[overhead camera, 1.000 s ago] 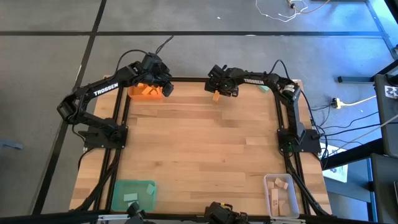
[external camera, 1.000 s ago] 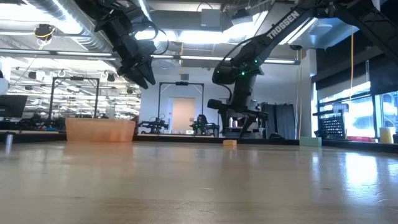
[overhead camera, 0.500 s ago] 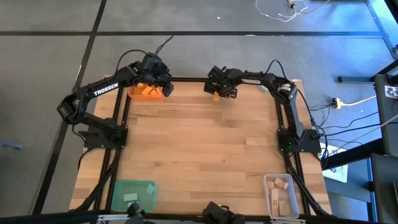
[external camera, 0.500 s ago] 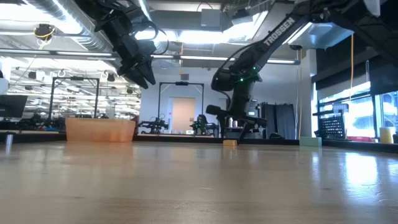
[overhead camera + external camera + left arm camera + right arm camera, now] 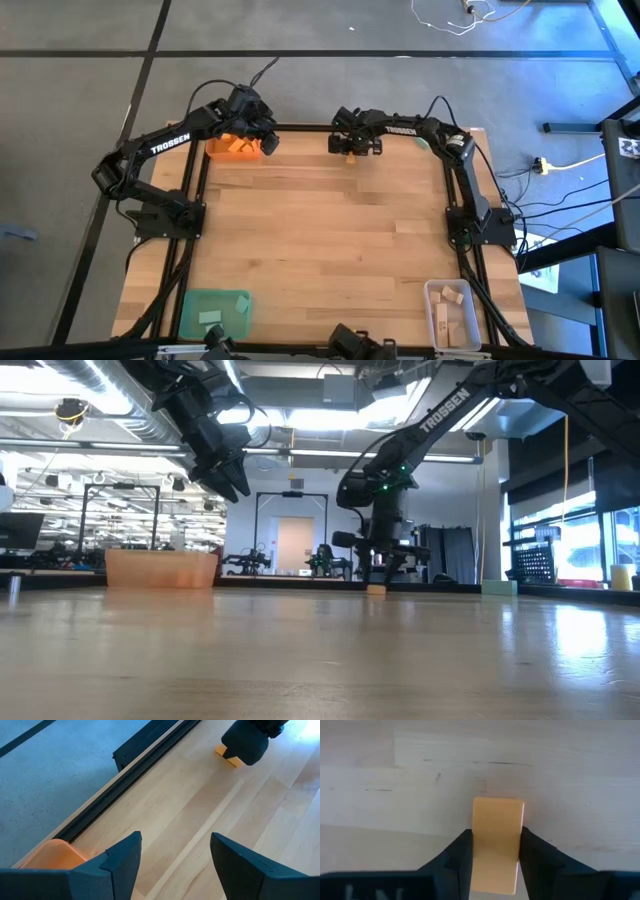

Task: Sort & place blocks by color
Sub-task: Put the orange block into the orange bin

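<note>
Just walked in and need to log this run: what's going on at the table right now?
The robot is sorting small blocks into trays by colour. The right gripper is down at the far edge of the table, its fingers on either side of an orange block lying there. The left gripper hangs open above the orange tray in the far left corner. Near the front edge, the green tray and the clear tray already hold blocks.
</note>
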`<state>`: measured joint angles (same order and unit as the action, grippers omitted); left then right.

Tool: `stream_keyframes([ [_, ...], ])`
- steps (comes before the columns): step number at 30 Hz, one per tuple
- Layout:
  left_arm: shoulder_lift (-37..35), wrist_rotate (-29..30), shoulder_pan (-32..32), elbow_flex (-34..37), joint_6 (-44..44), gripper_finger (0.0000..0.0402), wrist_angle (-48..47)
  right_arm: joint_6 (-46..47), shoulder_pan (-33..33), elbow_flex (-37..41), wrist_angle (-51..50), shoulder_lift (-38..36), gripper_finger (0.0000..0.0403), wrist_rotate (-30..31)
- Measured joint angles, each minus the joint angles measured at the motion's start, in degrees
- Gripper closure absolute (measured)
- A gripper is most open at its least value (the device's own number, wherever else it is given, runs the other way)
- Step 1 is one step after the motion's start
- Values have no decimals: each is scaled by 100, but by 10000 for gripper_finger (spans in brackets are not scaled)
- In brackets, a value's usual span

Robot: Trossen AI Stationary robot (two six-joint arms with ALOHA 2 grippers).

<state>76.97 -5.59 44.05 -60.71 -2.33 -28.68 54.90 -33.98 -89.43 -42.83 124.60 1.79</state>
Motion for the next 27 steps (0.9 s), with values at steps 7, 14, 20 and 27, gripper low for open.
stream_keyframes([
  [7,0,-3,0,-1,0,174,-1,-1051,11,-6,-27,-2,278,-329],
  [14,0,-3,0,-2,841,174,-3,-2874,120,-546,-481,81,278,-1467],
  [20,0,8,1,-2,2286,174,-3,-3949,112,-1338,-942,46,278,-2560],
  [27,0,-376,0,-2,4238,174,145,-5138,146,-2324,-1878,42,278,-3205],
])
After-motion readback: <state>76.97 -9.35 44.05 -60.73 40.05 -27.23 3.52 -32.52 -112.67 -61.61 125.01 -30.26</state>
